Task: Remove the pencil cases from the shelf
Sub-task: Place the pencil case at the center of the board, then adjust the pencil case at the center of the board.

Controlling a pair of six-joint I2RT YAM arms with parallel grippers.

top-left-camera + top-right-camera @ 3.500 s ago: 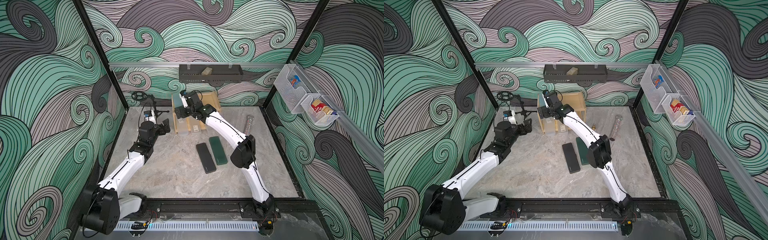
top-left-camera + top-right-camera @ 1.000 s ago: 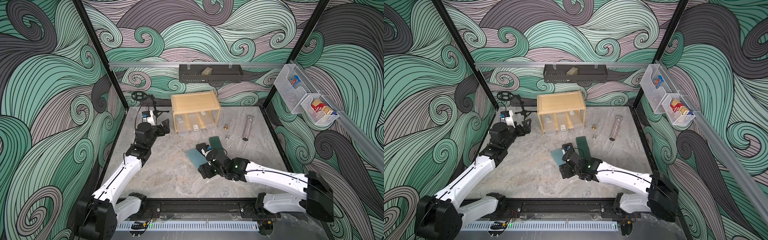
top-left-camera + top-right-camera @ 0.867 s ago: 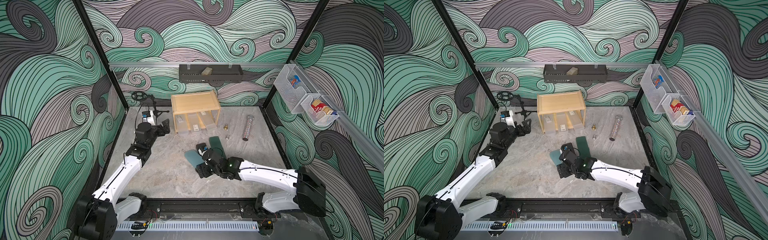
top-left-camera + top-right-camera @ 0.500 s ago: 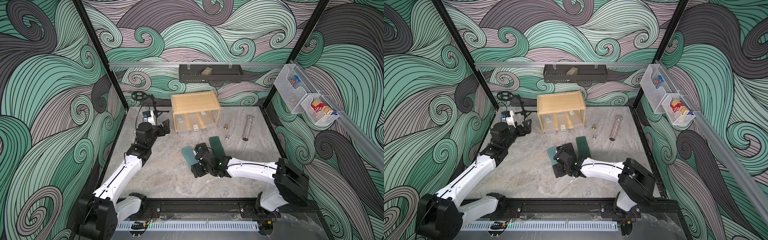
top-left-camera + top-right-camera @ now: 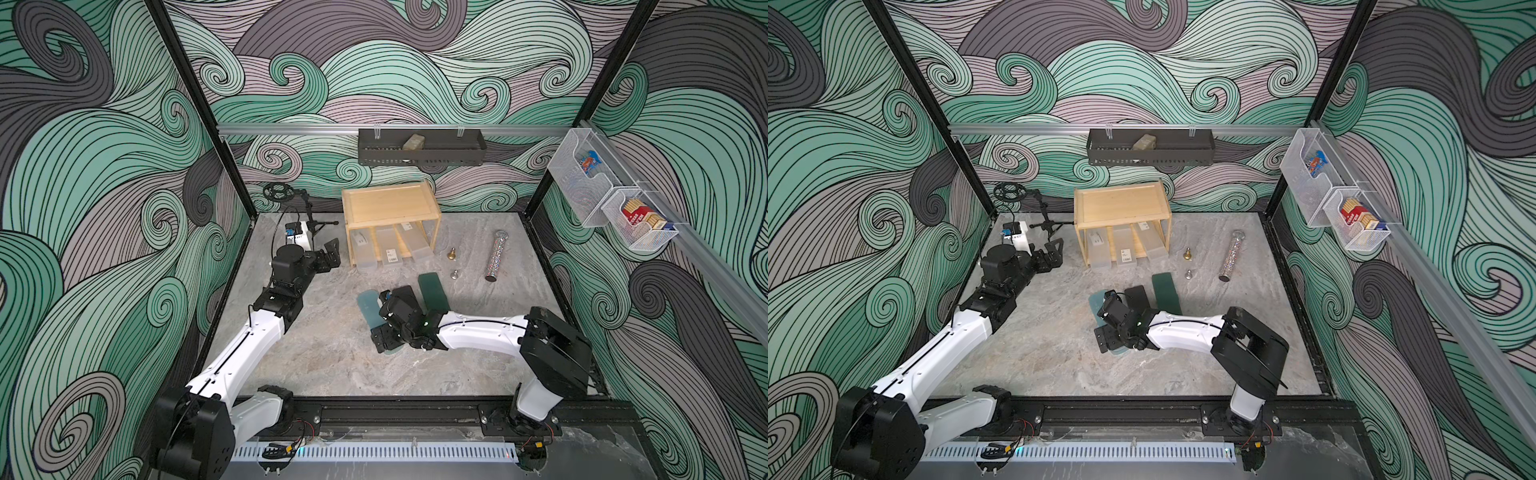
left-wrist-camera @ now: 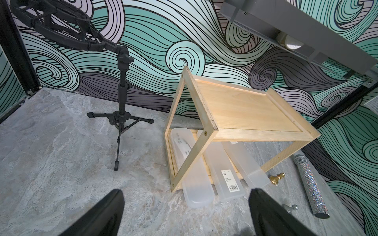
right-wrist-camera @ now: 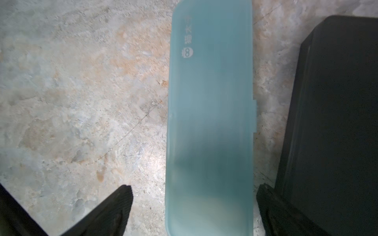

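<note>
The wooden shelf (image 5: pixel 388 205) (image 6: pixel 245 110) stands at the back, its top bare. Three frosted pencil cases (image 5: pixel 363 249) (image 5: pixel 389 249) (image 5: pixel 415 245) lie on its lower tier, ends sticking out in front. On the table lie a teal case (image 5: pixel 368 307) (image 7: pixel 210 92), a black case (image 5: pixel 405 291) (image 7: pixel 335 122) and a dark green case (image 5: pixel 432 291), side by side. My right gripper (image 5: pixel 384 338) (image 7: pixel 194 189) hangs open over the teal case's near end, fingers apart from its sides. My left gripper (image 5: pixel 330 259) (image 6: pixel 186 193) is open and empty, left of the shelf.
A glittery tube (image 5: pixel 496 257), a gold pawn (image 5: pixel 451 252) and a silver pawn (image 5: pixel 456 274) lie right of the shelf. A black stand (image 5: pixel 291 199) occupies the back left corner. A black wall tray (image 5: pixel 419 151) and white mesh baskets (image 5: pixel 611 199) hang on the walls.
My right gripper carried the teal case down from the shelf, then opened and let it go on the table left of the black case. The left arm has not moved.
</note>
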